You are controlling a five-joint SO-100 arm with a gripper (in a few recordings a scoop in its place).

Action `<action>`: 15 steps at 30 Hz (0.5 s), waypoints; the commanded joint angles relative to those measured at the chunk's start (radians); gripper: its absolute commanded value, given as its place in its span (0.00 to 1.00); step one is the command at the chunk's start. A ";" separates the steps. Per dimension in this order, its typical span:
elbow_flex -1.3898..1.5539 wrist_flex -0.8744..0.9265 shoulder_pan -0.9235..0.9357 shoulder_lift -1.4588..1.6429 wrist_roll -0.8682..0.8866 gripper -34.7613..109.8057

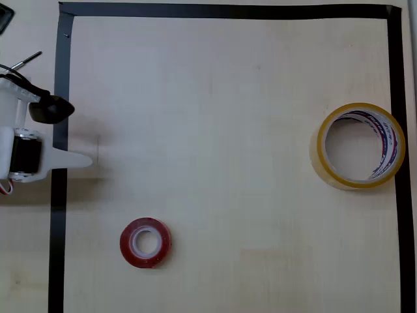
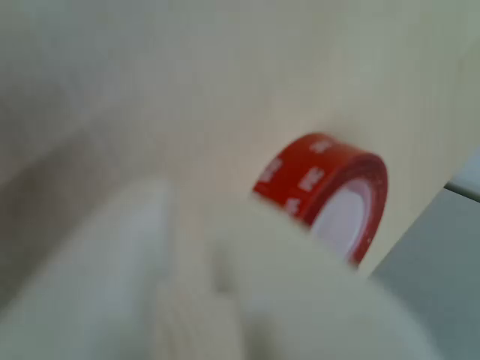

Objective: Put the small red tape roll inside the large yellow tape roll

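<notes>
The small red tape roll (image 1: pixel 145 242) lies flat on the pale wooden table, low and left of centre in the overhead view. In the blurred wrist view it (image 2: pixel 330 195) shows just beyond my fingertips, to the right. The large yellow tape roll (image 1: pixel 322 153) lies flat at the far right, its white printed core facing up. My white gripper (image 1: pixel 81 159) sits at the left edge, pointing right, well above the red roll in the picture and apart from it. Its fingers look closed together with nothing between them. The wrist view shows the gripper (image 2: pixel 202 247) as soft white shapes at the bottom.
A black tape border (image 1: pixel 60 195) frames the work area along the left, top and right sides. The yellow roll rests against the right strip (image 1: pixel 399 72). Bare table stretches between the two rolls.
</notes>
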 commanded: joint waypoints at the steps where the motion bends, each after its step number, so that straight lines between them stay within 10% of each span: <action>1: -0.014 0.029 -0.034 0.014 0.005 0.24; 15: -0.140 0.149 -0.037 0.014 0.008 0.24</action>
